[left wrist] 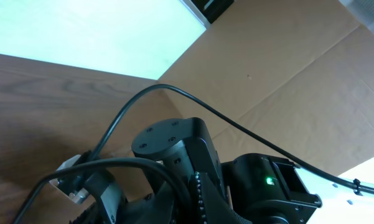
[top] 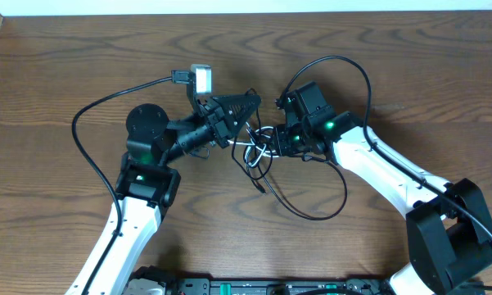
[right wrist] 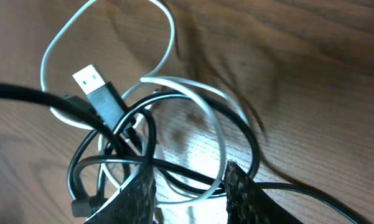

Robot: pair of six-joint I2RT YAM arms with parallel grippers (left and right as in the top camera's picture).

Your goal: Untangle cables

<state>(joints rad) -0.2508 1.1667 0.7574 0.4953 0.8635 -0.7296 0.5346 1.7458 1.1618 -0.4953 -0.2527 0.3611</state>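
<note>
Between the two black ridged fingers [right wrist: 140, 193] of the right gripper [right wrist: 190, 171], the tangle of thin black and white cables [top: 256, 148] hangs above the brown wooden table [top: 65, 57]. Black strands and a white loop cross the gap. These fingers stand apart and clamp nothing. A black plug with a white tip [right wrist: 98, 89] lies beyond the left fingertip. The left gripper [top: 255, 102] points its tips at the tangle from close by; I cannot tell whether they are parted or closed.

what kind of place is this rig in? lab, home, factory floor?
Probably a lab or data-collection bench, not a home. The wood-grain table is screened by plain cardboard panels, and the loose items in view above it are tangled black and white cables.
</note>
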